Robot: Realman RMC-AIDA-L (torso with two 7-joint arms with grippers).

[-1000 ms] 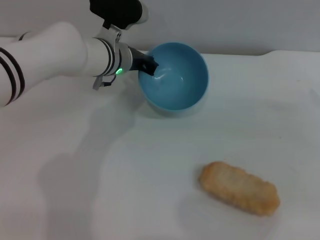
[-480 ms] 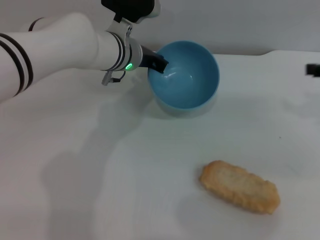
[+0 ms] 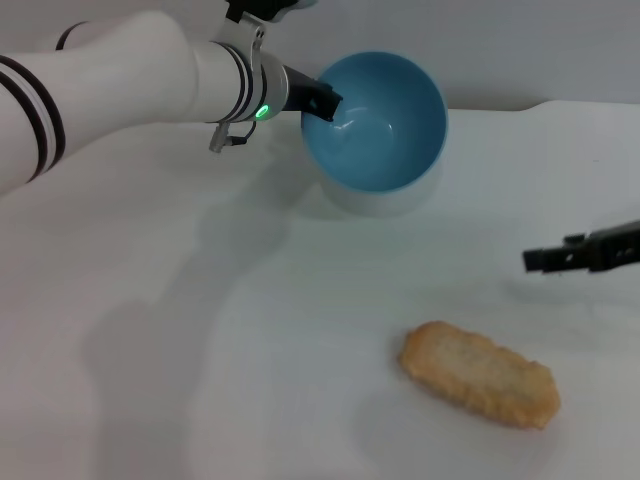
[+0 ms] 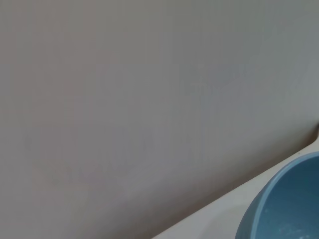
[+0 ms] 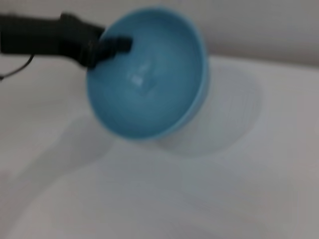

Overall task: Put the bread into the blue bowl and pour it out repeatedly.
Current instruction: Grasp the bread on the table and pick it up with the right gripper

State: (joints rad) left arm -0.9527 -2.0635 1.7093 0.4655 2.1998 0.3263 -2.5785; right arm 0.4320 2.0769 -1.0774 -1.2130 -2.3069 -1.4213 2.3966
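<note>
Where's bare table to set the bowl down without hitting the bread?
Widest free patch: the white table under the left arm, left of the bread. Tighter on the right, where the right gripper reaches in above the bread. The left gripper holds the tilted blue bowl.

White bench (image 3: 200, 350) fills most of the frame, plain matte surface, back edge along the upper part against a grey wall (image 3: 520, 50). Bread (image 3: 478, 375) lies flat on it at lower right, long axis slanting down to the right. Soft shadows at left and upper centre.
</note>
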